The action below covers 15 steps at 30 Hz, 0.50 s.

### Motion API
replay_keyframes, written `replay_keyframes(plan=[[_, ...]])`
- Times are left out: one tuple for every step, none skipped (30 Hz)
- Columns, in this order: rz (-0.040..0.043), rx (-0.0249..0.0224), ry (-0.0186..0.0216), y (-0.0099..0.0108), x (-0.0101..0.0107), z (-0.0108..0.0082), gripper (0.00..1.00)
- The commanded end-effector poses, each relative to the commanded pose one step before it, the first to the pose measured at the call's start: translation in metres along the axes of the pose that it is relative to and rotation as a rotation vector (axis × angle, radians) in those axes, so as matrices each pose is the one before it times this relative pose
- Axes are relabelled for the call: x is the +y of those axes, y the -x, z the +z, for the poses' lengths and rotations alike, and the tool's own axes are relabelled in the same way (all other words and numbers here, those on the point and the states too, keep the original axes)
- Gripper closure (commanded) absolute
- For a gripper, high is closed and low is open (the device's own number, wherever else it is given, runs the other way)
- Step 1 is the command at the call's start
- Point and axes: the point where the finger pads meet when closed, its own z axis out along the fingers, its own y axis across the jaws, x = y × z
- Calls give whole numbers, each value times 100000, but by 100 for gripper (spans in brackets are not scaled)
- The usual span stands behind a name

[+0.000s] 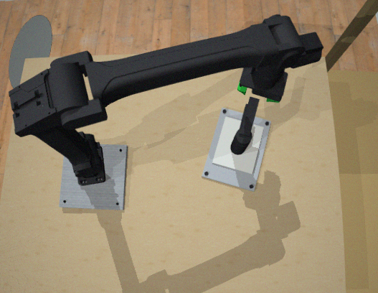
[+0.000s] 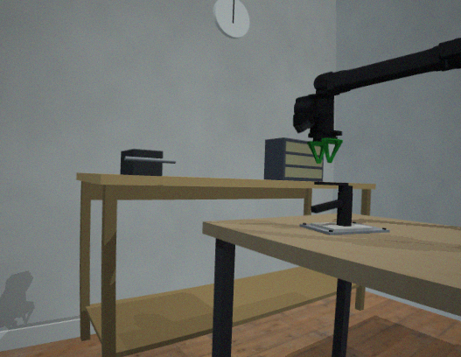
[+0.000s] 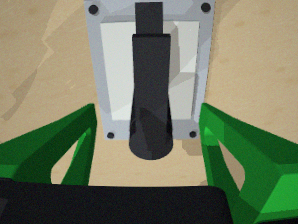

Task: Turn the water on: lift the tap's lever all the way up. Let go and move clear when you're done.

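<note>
The black tap (image 1: 243,133) stands on a grey plate with a white inset (image 1: 237,149) at the right middle of the table. In the side view the tap's post (image 2: 345,206) is upright, its lever (image 2: 331,183) lies flat and level across the top, and a spout sticks out to the left. My gripper (image 1: 257,94) hangs straight above the lever's end with a clear gap below the green fingertips (image 2: 325,152). The fingers are open and hold nothing. In the wrist view the tap (image 3: 152,83) lies between and below the spread fingers.
My arm's base stands on a grey plate (image 1: 94,176) at the table's left. The table's far edge runs just behind the tap. A second table behind carries a drawer unit (image 2: 293,159) and a dark box (image 2: 142,163).
</note>
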Motion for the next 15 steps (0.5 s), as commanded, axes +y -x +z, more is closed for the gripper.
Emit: replay_keyframes(plan=[[-1085, -1555, -2682, 858, -1419, -1568, 38], [0, 0, 0, 0, 0, 0, 38], [0, 0, 0, 0, 0, 0, 38], [0, 0, 0, 0, 0, 0, 38], [0, 0, 0, 0, 0, 2, 38], [0, 0, 0, 0, 0, 4, 38], [0, 0, 0, 0, 0, 8, 38], [0, 0, 0, 0, 0, 12, 38], [0, 0, 0, -1, -1, 18, 38], [0, 0, 0, -1, -1, 24, 38], [2, -23, -33, 5, -10, 31, 38], [0, 0, 0, 0, 0, 0, 38], [0, 0, 0, 0, 0, 0, 38], [1, -12, -18, 1, -4, 65, 38], [-2, 37, 51, -13, 19, 125, 38]])
